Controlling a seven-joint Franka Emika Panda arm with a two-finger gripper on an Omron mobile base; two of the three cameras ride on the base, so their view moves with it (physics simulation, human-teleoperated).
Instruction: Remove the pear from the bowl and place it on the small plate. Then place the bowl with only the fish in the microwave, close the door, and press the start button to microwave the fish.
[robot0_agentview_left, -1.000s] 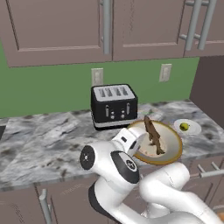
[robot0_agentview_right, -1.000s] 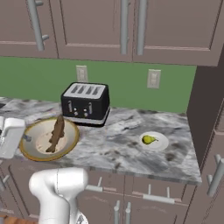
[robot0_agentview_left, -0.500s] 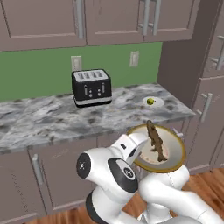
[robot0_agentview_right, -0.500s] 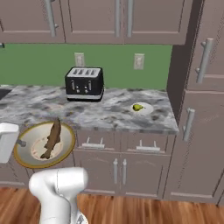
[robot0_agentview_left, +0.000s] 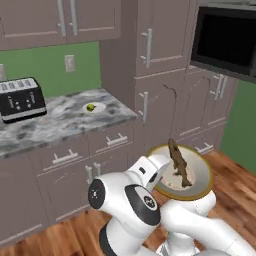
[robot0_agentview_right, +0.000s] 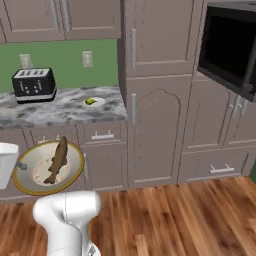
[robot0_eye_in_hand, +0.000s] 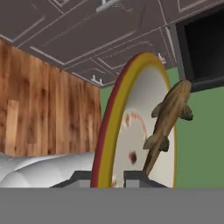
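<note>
Gripper (robot0_agentview_left: 159, 176) squeezes the near left rim of the bowl (robot0_agentview_left: 200, 167) in the left base view, and the fish (robot0_agentview_left: 178, 162) lies inside the bowl, right of the fingers. Far off to its left, the pear (robot0_agentview_left: 90, 107) sits on the small plate (robot0_agentview_left: 98, 107). The microwave (robot0_agentview_left: 225, 42) is high up to its right. From the right base view, the bowl (robot0_agentview_right: 30, 162) sticks out right of the gripper (robot0_agentview_right: 20, 165), fish (robot0_agentview_right: 57, 160) on top. Looking from the hand view, the fingers (robot0_eye_in_hand: 135, 177) pinch the yellow rim, and the fish (robot0_eye_in_hand: 168, 120) rests just past them.
</note>
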